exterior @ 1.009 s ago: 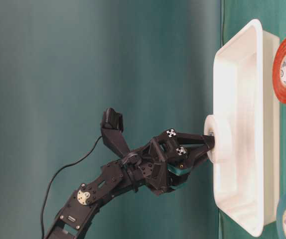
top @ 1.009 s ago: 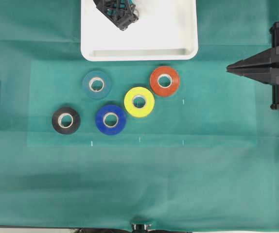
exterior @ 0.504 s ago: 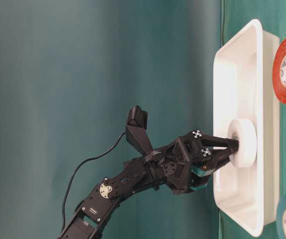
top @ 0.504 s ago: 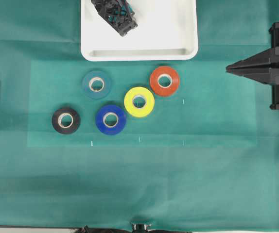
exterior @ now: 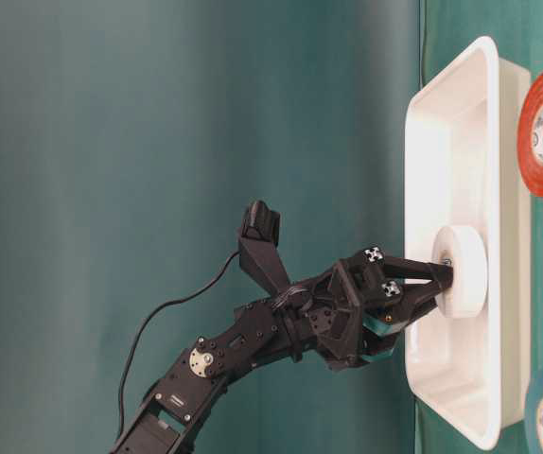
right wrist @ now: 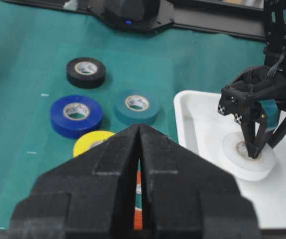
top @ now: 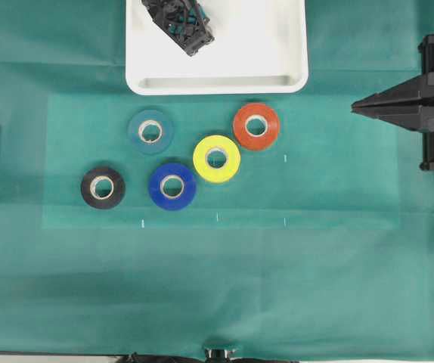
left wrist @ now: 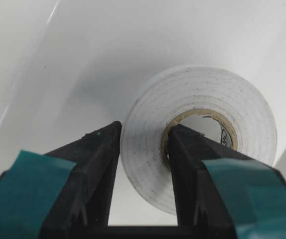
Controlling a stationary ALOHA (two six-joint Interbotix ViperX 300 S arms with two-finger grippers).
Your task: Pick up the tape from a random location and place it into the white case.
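Across the overhead view, at the left of the table point(top: 66, 287) we see a black roll point(top: 102, 187), then a teal roll point(top: 150, 131) and a blue roll point(top: 172, 186), then a yellow roll point(top: 216, 159) and an orange-red roll point(top: 256, 126). Above them, at the top centre, lies the white case point(top: 277, 79), with the left pincer point(top: 190, 41) reaching into it. At the far right the right pincer point(top: 357, 108) hangs with its fingers pressed together, holding nothing.

In the right wrist view the tape point(right wrist: 247, 162) lies flat on the floor of the case. One finger of the left pincer stands in its core and the other against its outer wall; whether they grip or have let go, we cannot tell.

We judge the roll light and stiff, its wound face fairly smooth. The ring wall, pinched between core and outside, gives the surest hold.
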